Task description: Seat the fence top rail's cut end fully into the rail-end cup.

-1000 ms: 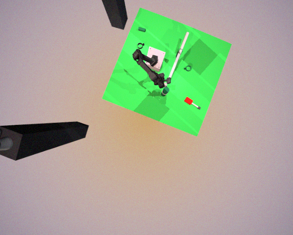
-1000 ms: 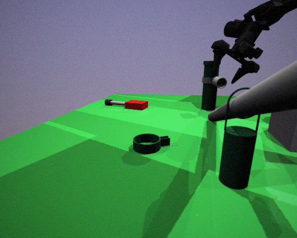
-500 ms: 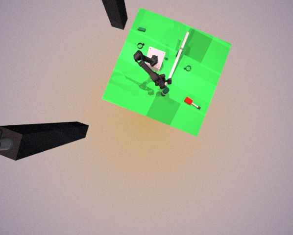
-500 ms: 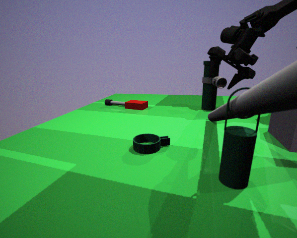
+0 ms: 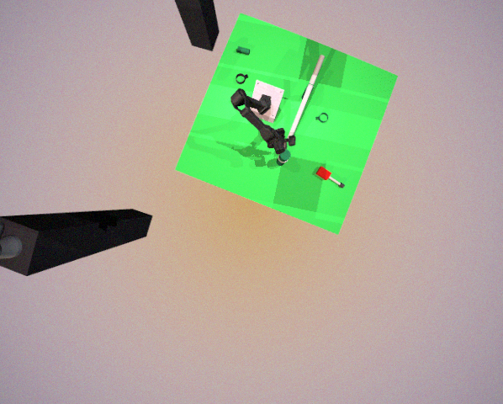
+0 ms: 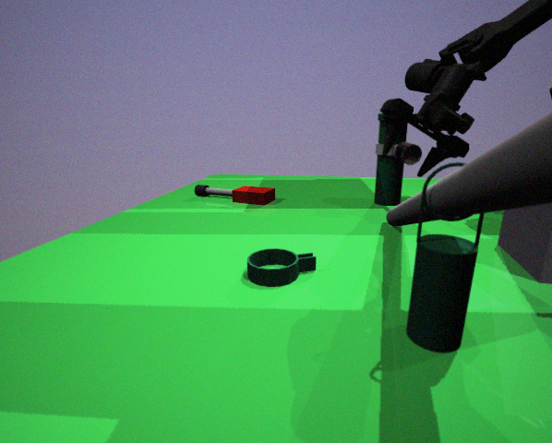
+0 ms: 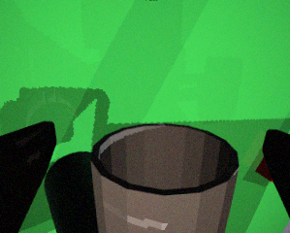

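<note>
The white rail [image 5: 300,108] [image 6: 510,166] runs through the thin loop [image 6: 426,183] above the dark short post [image 6: 441,295]. Its cut end is low and apart from the cup. The dark green big post [image 6: 389,183] [image 7: 69,189] stands upright. Its light brace band [image 6: 380,149] sits high, below the post cap. The rail-end cup [image 6: 411,153] [image 7: 164,211] hangs on the band, its mouth empty. My gripper [image 6: 404,162] [image 7: 162,136] is open, its fingers either side of the cup, holding nothing and clear of the rail. Arm parts partly hide the post cap.
A red-headed mallet [image 5: 323,172] [image 6: 252,196] lies off to one side of the big post. A dark ring clamp [image 5: 327,117] [image 6: 272,276] lies beside the rail. Another ring clamp [image 5: 239,74] and a green cylinder [image 5: 243,50] lie past the white base plate [image 5: 278,96].
</note>
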Controlling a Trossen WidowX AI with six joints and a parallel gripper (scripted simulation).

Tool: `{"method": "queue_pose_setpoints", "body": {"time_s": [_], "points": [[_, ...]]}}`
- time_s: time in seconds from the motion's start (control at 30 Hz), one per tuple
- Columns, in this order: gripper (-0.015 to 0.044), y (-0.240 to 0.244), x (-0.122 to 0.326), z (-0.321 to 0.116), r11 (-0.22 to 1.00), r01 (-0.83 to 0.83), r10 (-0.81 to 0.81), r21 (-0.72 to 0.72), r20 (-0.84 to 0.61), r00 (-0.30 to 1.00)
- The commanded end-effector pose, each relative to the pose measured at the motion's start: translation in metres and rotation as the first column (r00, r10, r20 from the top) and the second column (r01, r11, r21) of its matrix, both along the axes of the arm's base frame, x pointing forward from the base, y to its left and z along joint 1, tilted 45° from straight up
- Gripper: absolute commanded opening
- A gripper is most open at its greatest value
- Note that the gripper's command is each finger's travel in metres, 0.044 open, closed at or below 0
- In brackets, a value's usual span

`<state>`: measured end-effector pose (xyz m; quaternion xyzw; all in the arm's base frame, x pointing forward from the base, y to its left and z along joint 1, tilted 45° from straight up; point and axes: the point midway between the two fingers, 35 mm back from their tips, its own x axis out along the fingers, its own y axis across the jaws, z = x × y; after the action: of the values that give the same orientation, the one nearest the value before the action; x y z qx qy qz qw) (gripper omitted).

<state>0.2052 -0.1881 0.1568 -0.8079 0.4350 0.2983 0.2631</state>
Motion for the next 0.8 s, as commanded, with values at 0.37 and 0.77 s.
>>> {"method": "queue_pose_setpoints", "body": {"time_s": [0.37, 0.77], "points": [[0.0099, -0.0001, 0.0001, -0.0043, 1.0, -0.005, 0.005, 0.003, -0.005, 1.0], [0.0, 0.0007, 0.0072, -0.0058, 0.999, 0.051, -0.051, 0.001, 0.051, 0.997]]}}
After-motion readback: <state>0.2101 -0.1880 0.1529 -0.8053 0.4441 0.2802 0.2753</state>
